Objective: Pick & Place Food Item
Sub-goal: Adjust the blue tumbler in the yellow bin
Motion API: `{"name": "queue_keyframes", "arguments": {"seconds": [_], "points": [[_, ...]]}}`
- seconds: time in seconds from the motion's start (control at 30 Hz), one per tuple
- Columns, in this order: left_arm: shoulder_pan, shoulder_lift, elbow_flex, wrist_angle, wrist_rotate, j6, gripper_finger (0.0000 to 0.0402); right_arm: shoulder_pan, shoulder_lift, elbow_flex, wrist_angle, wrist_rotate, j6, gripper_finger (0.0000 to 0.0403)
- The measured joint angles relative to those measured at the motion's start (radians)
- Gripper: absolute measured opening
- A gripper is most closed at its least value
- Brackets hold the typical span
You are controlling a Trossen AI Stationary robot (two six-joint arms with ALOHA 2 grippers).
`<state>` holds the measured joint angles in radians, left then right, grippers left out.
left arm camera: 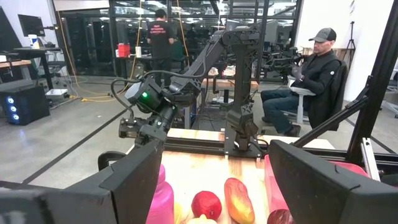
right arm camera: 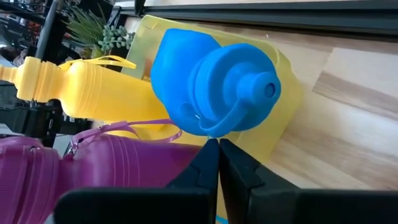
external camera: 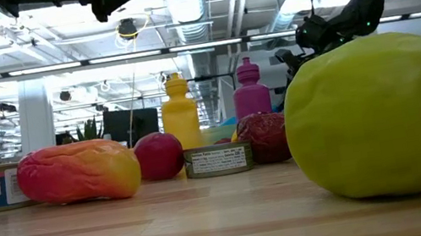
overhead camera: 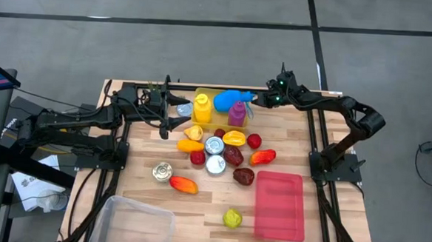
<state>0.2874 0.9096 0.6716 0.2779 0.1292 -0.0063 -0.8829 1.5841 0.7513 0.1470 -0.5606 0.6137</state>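
While lying flat, blue bottle [right arm camera: 211,84] cap faces right claw [right arm camera: 217,144] | claw closed, empty | left claw [overhead camera: 173,110] wide

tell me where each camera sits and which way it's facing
High: above the table, straight down; both arms show, left gripper open, right gripper shut.
Low: tabletop level, facing the yellow-green fruit.
Left wrist: looks past its own fingers at the right arm.
Right wrist: shut fingers by the blue bottle.
Shared: blue bottle appears in high and right wrist.
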Motion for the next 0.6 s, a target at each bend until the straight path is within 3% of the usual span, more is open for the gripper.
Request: {"name": "queue_keyframes", "arguments": {"seconds": [0.17, 0.3, 0.6], "points": [[0.0, 0.0, 0.0, -0.002, 0.0, 0.0, 0.029, 0.0, 0.0, 0.0, 0.026, 0.0, 0.003, 0.0006], [0.0, 0.0, 0.0, -0.007, 0.0, 0.001, 0.029, 0.0, 0.0, 0.0, 0.018, -0.011, 0.004, 0.0031], [0.0, 0.0, 0.0, -0.009, 0.0, 0.001, 0.029, 0.0, 0.0, 0.0, 0.01, -0.019, -0.004, 0.0178]]}}
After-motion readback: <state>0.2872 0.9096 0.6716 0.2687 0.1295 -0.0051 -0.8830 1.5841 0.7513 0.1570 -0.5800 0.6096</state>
